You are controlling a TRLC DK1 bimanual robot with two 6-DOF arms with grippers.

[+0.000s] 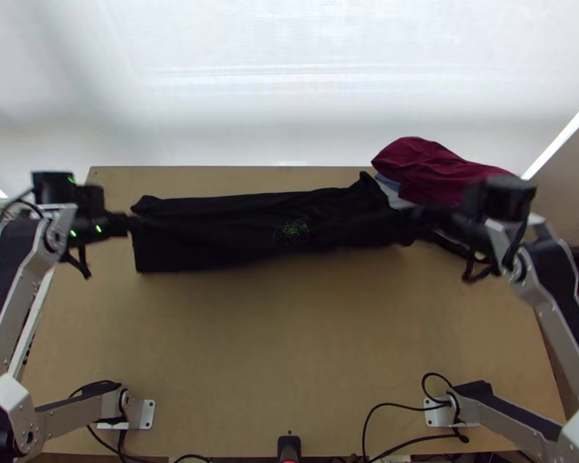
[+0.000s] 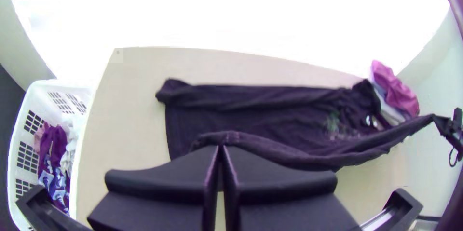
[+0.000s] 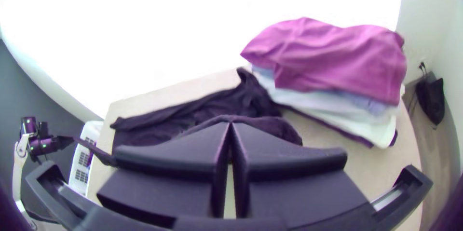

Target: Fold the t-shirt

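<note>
Left tool [image 2: 221, 148] and right tool [image 3: 231, 125] are each closed on the near edge of the black t-shirt [image 1: 266, 212], one at either end, holding that edge up off the table [image 1: 289, 347]. Between and beyond the two tools, the rest of the t-shirt lies as a long strip, fairly flat past the left tool but bunched beyond the right tool. Just beside the right tool sits a pile of clothes [image 3: 333, 57], close against the bunched end.

The step seems to be lifting the t-shirt to shake it out. Both tools appear to hold only a narrow bit of cloth, so a hard pull could slip one corner free and drop the edge crooked. Uneven lowering would skew the t-shirt, the bunched end could trap creases, and swinging the right tool outward might snag or shift the pile.
</note>
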